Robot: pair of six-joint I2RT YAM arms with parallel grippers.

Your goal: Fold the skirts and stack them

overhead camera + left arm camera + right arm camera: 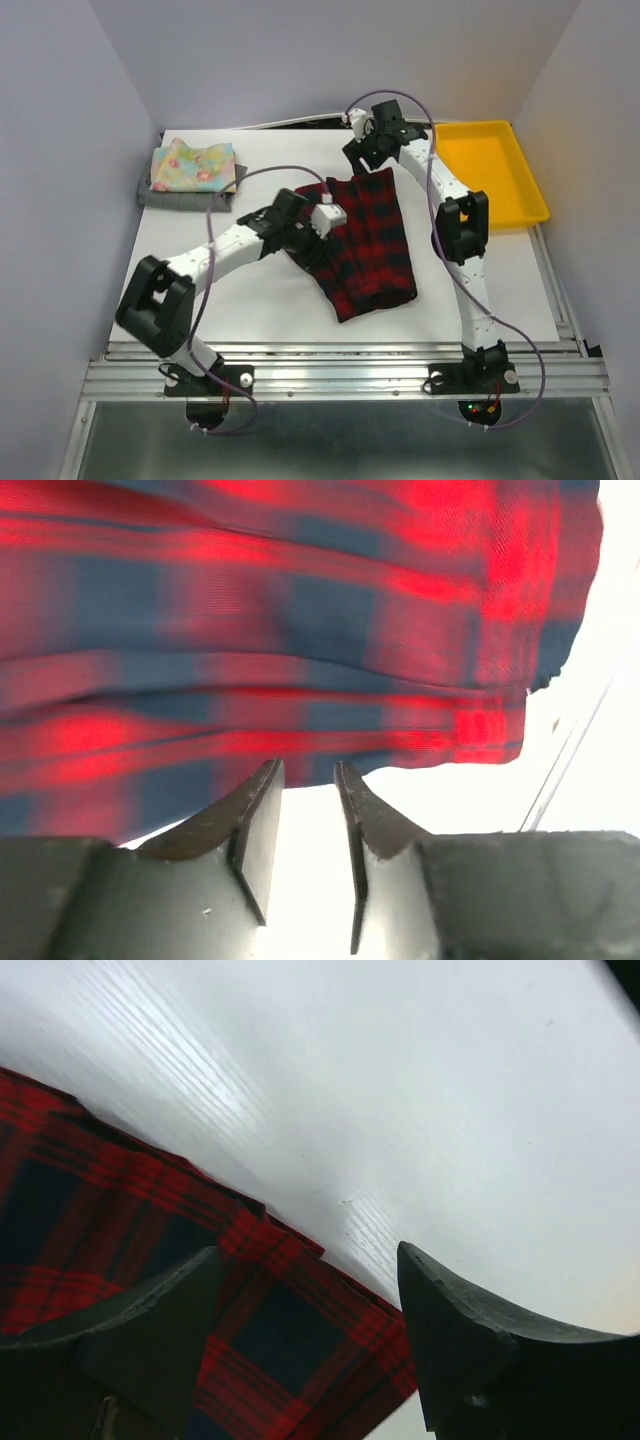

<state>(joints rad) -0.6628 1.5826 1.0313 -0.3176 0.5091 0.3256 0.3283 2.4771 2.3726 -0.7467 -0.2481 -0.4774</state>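
The red-and-dark plaid skirt [365, 245] lies spread out mid-table, its long side running from the far middle toward the near right. My left gripper [336, 218] is at its left edge; in the left wrist view the jaws [308, 765] stand a little apart with nothing between them, and the plaid cloth [300, 610] lies just past the tips. My right gripper [353, 163] hovers at the skirt's far edge, open wide over a plaid corner [270, 1340]. The floral skirt [195, 165] lies folded on the grey skirt [185, 198] at the far left.
A yellow plastic tray [520, 205] sits at the far right of the white table [260, 300]. Purple cables loop over both arms. Grey walls close in the left, right and back sides.
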